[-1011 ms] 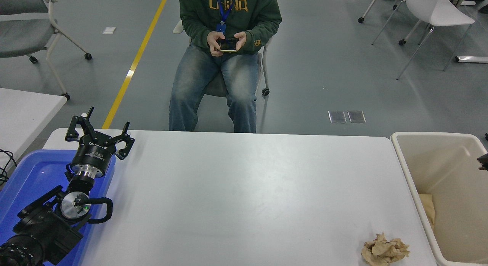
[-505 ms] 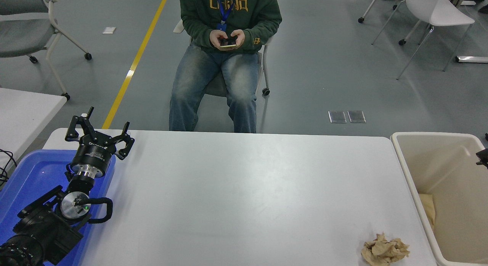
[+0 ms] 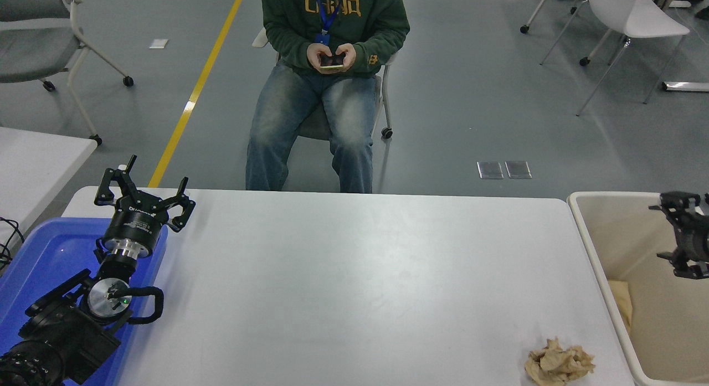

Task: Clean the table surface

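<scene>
Head view: right claw [image 3: 667, 228] (spread wide, empty) over bin [image 3: 587, 209]; crumpled paper [image 3: 559, 364] on table surface [image 3: 354, 275] lies toward seven o'clock, nearer this arm.

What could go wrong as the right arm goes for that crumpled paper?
The crumpled paper sits near the table surface's near right corner, so a nudge might push it off. The right gripper hangs over the bin, whose rim lies between them and could be clipped.
</scene>
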Action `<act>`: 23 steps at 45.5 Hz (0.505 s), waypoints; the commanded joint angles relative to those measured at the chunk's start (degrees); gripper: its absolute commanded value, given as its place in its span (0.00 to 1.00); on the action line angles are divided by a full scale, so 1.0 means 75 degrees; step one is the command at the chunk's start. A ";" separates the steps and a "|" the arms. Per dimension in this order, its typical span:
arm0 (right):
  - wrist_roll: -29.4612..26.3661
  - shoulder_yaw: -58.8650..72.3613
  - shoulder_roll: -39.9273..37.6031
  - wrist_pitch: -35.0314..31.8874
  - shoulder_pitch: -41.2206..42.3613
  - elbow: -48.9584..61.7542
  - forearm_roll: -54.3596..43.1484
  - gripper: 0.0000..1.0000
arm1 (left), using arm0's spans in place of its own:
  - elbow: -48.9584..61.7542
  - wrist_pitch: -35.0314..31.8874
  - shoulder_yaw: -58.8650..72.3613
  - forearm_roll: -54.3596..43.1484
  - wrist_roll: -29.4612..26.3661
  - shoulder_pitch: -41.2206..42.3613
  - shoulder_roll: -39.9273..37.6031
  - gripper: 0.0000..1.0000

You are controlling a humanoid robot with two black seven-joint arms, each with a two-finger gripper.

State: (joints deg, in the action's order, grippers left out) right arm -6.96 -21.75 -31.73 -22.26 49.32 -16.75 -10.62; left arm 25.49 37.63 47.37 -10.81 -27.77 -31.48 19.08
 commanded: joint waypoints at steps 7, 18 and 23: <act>0.0072 -0.1611 0.0386 0.0646 -0.0446 -0.2487 0.0022 1.00 | -0.0001 -0.0002 0.0000 0.0000 0.0000 0.0002 0.0000 1.00; 0.0446 -0.1717 0.1007 0.1408 -0.0681 -0.4082 0.0022 1.00 | -0.0001 -0.0002 0.0000 0.0000 0.0000 0.0002 0.0000 1.00; 0.0891 -0.1764 0.1323 0.1584 -0.0751 -0.4387 -0.0002 1.00 | -0.0001 0.0009 0.0000 0.0000 0.0000 0.0002 0.0000 1.00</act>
State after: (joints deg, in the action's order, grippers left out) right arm -4.69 -33.09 -26.10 -14.19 45.24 -41.12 -10.47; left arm 25.49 37.63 47.37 -10.81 -27.77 -31.48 19.07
